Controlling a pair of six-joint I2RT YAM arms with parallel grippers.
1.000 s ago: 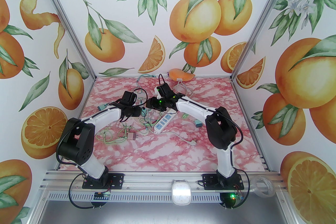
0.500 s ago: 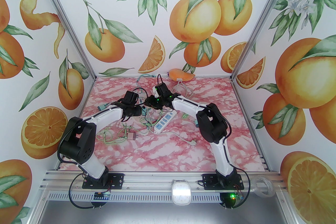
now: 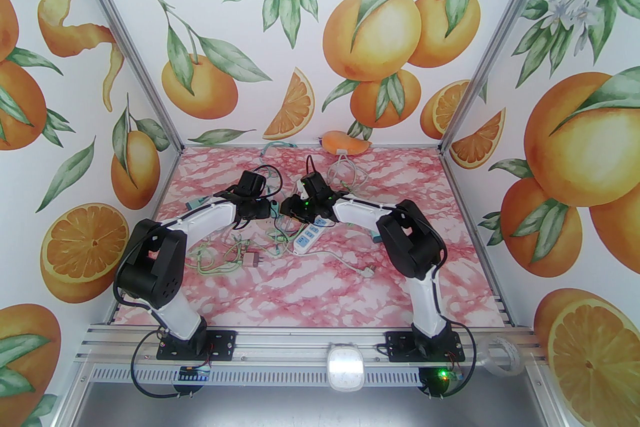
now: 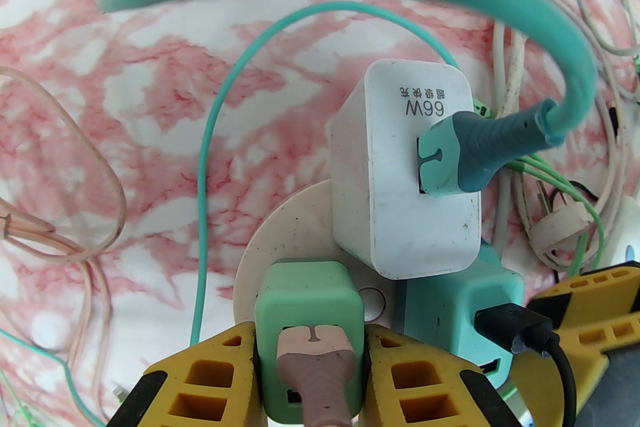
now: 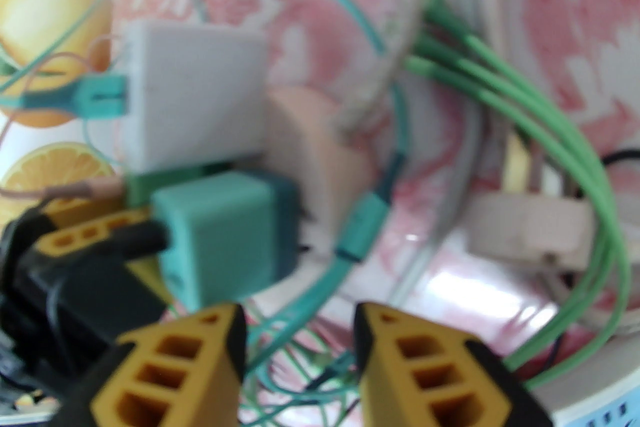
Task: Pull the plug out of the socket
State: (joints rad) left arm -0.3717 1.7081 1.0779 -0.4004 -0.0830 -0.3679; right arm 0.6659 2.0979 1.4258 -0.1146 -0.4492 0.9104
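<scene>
Plug point(image 4: 306, 300), a mint-green cube with a brownish-pink lead entering its outer face, is found seated on a round cream socket hub point(image 4: 285, 225) near the middle of the worktop point(image 4: 150, 79). It is pinched on two opposite sides by the left claw point(image 4: 311, 345), a hold judged suited to a straight pull away from the hub. Two neighbours are crowded onto the same hub close beside it: a white charger point(image 4: 400, 194) and a teal charger point(image 4: 450, 315). The right claw point(image 5: 300, 322) is held spread, with nothing between its fingers, just beside the teal charger; bracing of the hub is judged its likely purpose. The pinch itself is shown sharply in the left wrist view. The hub's side profile is given, though blurred, in the right wrist view. In the top view both arms are seen converged, with a white power strip point(image 3: 309, 235) just beside them.
</scene>
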